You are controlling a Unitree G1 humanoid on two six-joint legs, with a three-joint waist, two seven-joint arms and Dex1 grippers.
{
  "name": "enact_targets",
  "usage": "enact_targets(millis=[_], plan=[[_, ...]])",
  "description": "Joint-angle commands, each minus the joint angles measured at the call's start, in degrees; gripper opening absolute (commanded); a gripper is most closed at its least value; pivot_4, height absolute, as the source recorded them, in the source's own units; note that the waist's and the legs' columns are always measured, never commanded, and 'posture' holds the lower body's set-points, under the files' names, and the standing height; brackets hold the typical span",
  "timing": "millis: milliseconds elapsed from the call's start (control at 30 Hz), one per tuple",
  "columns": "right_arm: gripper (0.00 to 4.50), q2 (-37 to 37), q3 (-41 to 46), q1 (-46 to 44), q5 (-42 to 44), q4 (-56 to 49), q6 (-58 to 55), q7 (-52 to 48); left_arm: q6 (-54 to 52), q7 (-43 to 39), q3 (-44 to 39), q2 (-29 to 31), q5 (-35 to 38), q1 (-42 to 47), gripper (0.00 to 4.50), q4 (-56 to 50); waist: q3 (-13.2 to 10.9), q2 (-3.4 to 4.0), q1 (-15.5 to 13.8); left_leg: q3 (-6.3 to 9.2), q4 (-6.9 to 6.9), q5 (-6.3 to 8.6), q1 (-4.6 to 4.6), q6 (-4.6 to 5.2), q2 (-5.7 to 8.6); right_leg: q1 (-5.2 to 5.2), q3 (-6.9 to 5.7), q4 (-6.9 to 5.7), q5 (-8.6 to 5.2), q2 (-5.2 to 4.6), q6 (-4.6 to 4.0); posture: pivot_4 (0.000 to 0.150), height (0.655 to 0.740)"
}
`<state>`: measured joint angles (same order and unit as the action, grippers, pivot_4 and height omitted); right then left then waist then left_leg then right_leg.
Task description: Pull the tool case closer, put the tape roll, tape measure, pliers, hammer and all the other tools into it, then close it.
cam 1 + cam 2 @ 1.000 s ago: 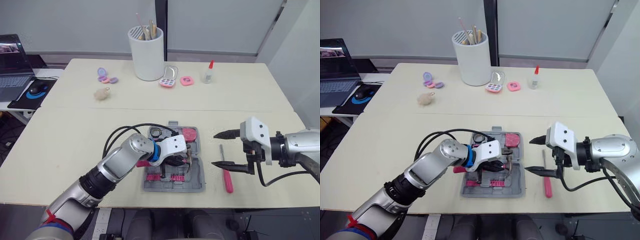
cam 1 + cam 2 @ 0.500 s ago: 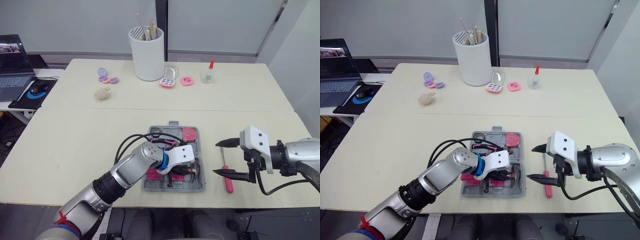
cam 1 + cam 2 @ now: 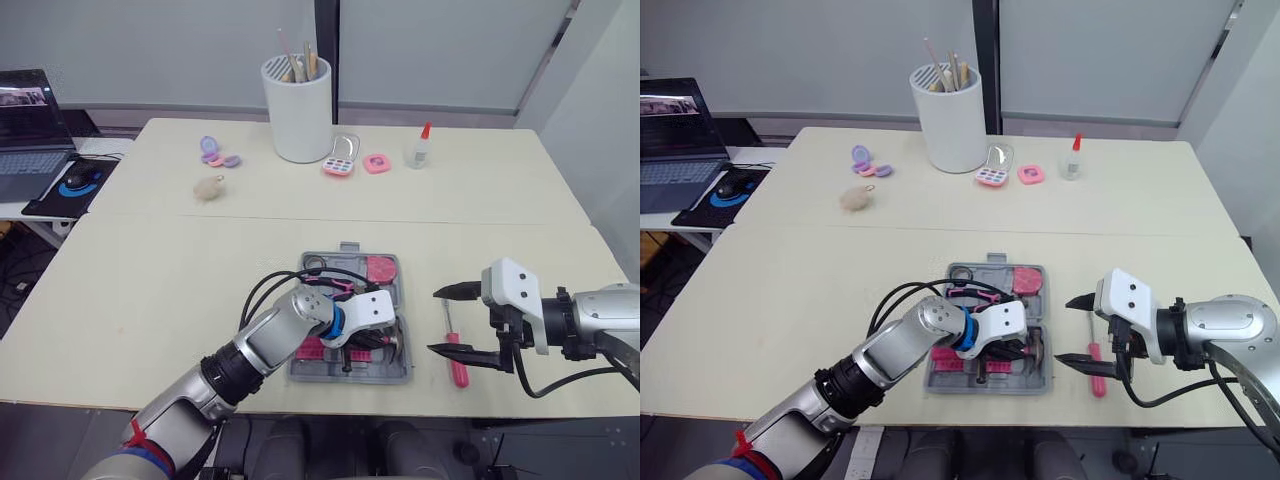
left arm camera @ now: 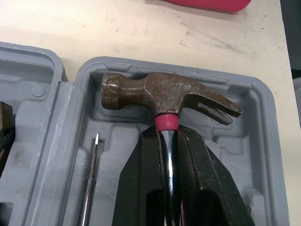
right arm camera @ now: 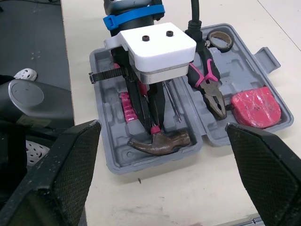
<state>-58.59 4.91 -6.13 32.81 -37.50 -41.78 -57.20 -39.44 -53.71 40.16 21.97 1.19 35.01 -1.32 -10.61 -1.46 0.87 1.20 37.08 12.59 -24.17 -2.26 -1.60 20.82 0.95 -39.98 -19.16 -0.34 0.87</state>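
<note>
The grey tool case (image 3: 311,371) lies open near the table's front edge. Inside it are a tape roll (image 5: 220,40), pink-handled pliers (image 5: 209,89) and a pink tape measure (image 5: 256,107). My left gripper (image 4: 167,134) is shut on the shaft of the hammer (image 4: 164,96), just below its pink collar. The rusty head rests in the case's near right recess. A thin screwdriver blade (image 4: 89,183) lies beside it. My right gripper (image 3: 434,320) is open, right of the case. Between its fingers a pink-handled screwdriver (image 3: 457,368) lies on the table.
At the table's far side stand a white cup of sticks (image 3: 297,110), a glue bottle (image 3: 418,148), pink compacts (image 3: 343,160) and purple pieces (image 3: 215,153). A fuzzy ball (image 3: 209,187) lies nearer. A laptop (image 3: 25,110) and mouse (image 3: 78,180) sit on the side desk at left.
My left gripper has carried the hammer toward the case's near right corner and set its head in the recess. My right gripper has dropped a little and stays open over the screwdriver.
</note>
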Motion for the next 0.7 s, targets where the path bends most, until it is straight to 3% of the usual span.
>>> enact_targets(millis=[33,200,433,700], plan=[[4.5,-0.3,1.5,-0.1,0.6,-1.7,0.4,0.5,0.6,0.2,0.1,-0.9,-1.9,1.3,0.08,1.3,0.0,0.0,-0.1,0.0,0.0,0.0,0.02,0.0,0.0,-0.02,0.0,0.0,0.0,0.0,0.0,0.15,0.74],[4.5,0.0,1.2,0.3,0.5,-1.9,0.6,0.9,-0.7,-0.5,-0.3,-1.2,-1.5,1.4,0.08,0.1,0.0,0.01,-0.4,0.0,-0.02,0.0,0.14,0.0,-0.01,-0.13,0.0,0.01,0.0,0.0,0.0,0.15,0.74],[4.5,0.3,0.5,-0.4,0.2,-1.3,1.0,1.3,-0.6,-0.4,-1.2,0.6,-2.2,0.8,2.27,-3.6,0.0,0.01,-0.4,0.0,-0.03,0.0,0.23,0.0,-0.03,-0.21,0.01,0.03,0.0,0.02,0.01,0.15,0.74],[4.5,0.5,-0.2,-1.4,-0.3,0.0,1.7,1.1,3.2,-3.1,-5.8,5.8,0.5,-0.6,2.27,-11.9,0.0,0.01,-0.4,-0.01,-0.04,0.0,0.23,0.0,-0.04,-0.22,0.02,0.06,0.0,0.02,0.01,0.15,0.74]])
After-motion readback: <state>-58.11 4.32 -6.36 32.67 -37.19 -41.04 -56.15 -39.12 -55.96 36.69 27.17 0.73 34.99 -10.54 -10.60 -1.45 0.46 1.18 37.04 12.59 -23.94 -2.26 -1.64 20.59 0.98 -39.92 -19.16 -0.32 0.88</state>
